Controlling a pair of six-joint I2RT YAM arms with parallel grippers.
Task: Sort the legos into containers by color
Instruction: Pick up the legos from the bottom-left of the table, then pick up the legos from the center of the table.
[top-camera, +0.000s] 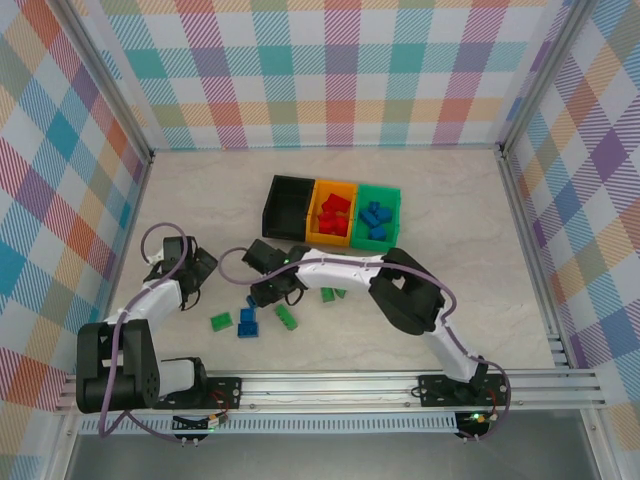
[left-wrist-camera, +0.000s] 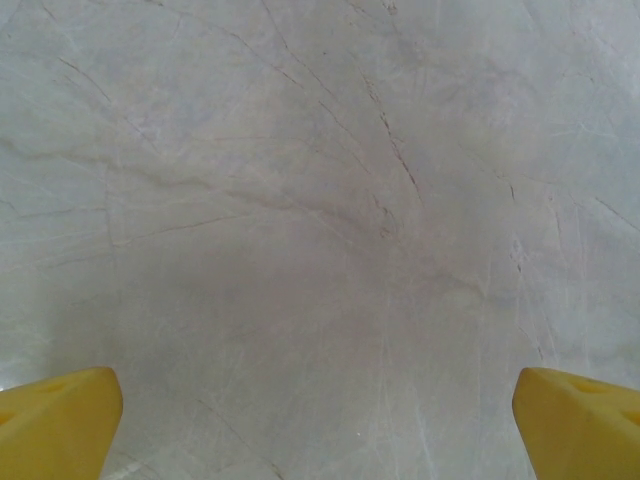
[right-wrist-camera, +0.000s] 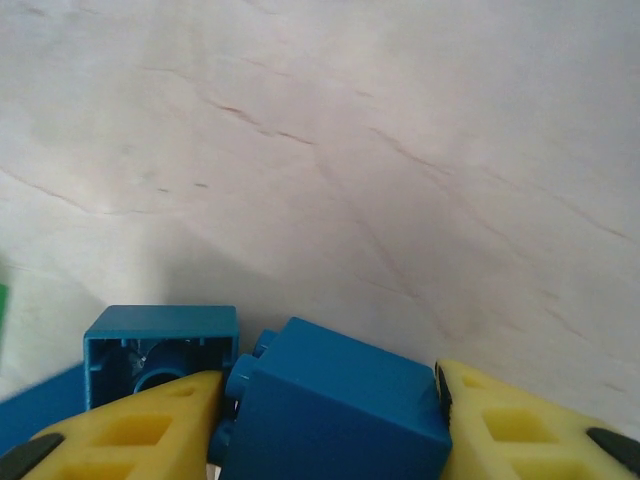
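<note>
The right claw (right-wrist-camera: 328, 385) grasps a blue lego brick (right-wrist-camera: 345, 420) resting on the worktop (right-wrist-camera: 350, 150). The left claw (left-wrist-camera: 318, 410) hangs released, fingers wide apart.

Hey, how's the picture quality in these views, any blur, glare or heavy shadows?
Top external view: sharp, evenly lit, soft shadows under the arms. Left wrist view: no glare, a dim shadow on the table between the yellow fingers. Right wrist view: the close blue brick looks slightly soft, shadow behind it.
</note>
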